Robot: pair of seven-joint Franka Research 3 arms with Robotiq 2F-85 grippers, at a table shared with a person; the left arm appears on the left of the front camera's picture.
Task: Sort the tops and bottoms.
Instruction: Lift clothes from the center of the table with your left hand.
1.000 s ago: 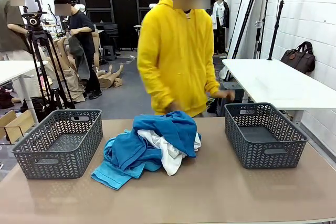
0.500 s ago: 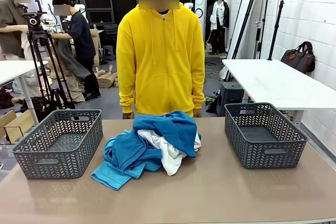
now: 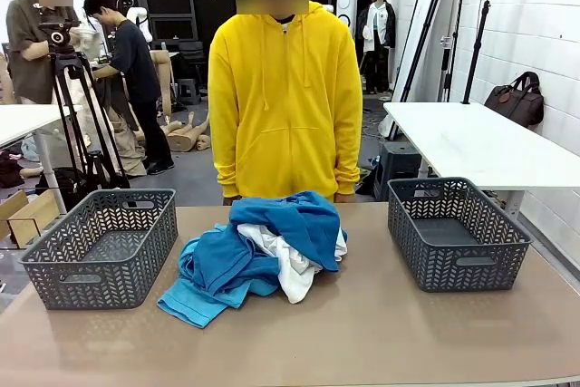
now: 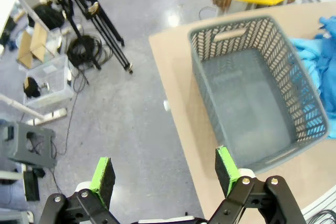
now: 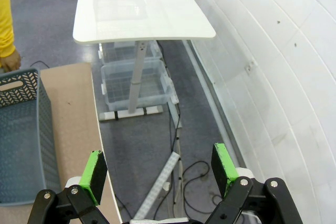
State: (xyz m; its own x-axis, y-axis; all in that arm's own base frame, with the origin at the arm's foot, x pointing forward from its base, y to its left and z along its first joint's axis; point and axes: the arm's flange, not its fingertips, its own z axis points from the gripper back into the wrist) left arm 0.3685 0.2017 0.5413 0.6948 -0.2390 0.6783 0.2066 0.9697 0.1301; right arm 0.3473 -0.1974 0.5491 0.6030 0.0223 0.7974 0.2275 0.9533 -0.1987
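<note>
Garments heaped between 2 baskets; wrist views show left claw, right claw released.

Heap of royal-blue, white and turquoise cloth garments lies mid tan tabletop, btw grey mesh plastic basket on L & grey mesh plastic basket on R. Person in yellow zip hoodie stands just behind heap, at far edge.
</note>
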